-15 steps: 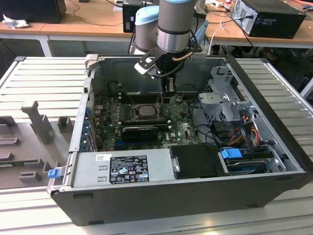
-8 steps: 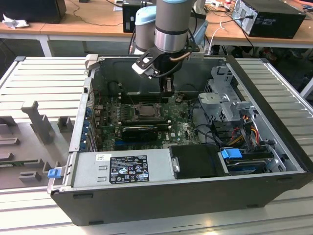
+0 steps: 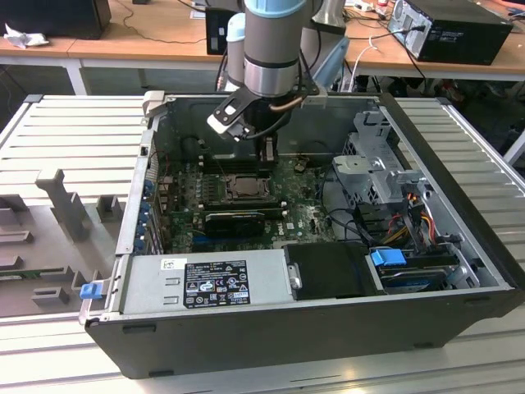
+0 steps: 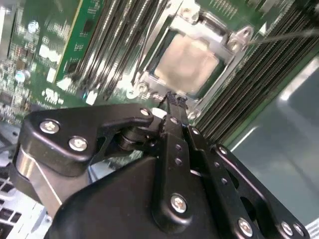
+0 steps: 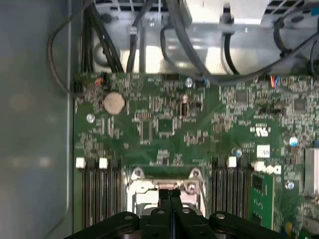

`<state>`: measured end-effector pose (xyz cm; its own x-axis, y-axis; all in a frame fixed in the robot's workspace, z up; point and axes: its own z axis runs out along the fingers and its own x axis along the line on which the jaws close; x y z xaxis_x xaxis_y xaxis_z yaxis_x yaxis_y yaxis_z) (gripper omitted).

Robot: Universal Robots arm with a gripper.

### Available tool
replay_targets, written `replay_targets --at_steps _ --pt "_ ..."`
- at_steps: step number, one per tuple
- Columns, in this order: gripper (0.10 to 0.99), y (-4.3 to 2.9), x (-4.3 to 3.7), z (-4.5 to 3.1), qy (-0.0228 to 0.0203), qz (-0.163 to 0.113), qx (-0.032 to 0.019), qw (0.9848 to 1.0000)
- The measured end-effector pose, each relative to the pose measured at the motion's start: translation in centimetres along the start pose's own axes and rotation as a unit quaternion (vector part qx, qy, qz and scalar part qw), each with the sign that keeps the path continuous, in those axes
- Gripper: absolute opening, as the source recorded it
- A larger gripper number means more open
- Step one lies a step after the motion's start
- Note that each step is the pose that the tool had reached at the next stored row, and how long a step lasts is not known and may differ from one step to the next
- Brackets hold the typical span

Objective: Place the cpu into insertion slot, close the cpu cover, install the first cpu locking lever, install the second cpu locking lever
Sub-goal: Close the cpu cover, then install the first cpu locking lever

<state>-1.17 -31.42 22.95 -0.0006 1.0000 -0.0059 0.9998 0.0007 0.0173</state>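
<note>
Pincer first: the black two-fingered gripper point(image 3: 267, 160) hangs in the upper middle of the exterior view, fingers pressed together with nothing visible between them. From the exterior view's left come the pale ribbed metal table point(image 3: 74, 131), the open black computer case point(image 3: 287, 336), the green motherboard point(image 3: 303, 217) at centre, and the silvery drive cage point(image 3: 377, 164) at the right. The small square black insertion slot point(image 3: 244, 187) sits mid-frame, just beside the fingertips.

In the second wrist view the gripper point(image 4: 174, 102) points at the slot's edge. The flat square pale cpu point(image 4: 192, 62) lies seated inside, and the thin silvery cpu cover point(image 4: 219, 30) appears folded down around it. A thin silvery rod point(image 4: 284, 36) runs from one corner across the long black memory slots point(image 4: 259, 84); I take it for a locking lever, so lever work seems in hand. Done well, the closed tips bear on the rod alone, never on the chip's face or the neighbouring slots, pressing steadily until it tucks under its catch. Whether the tips touch metal I cannot tell.

The first wrist view adds the board beyond the gripper point(image 5: 170, 193): a round silver coin cell point(image 5: 113, 102) and black cables point(image 5: 189, 40).
</note>
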Motion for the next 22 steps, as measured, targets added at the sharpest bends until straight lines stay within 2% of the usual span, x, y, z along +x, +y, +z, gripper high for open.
replay_targets --at_steps 3,10,17,22 --pt "0.106 -1.24 0.01 0.07 0.0001 0.0 0.0 1.0" --pt "0.106 -2.31 0.01 0.05 0.0 0.0 0.0 1.0" --pt "0.106 -2.58 0.0 0.0 -0.0002 0.0 0.0001 1.0" --pt "0.106 -2.56 0.0 -1.1 -0.0005 0.0 0.0 1.0"
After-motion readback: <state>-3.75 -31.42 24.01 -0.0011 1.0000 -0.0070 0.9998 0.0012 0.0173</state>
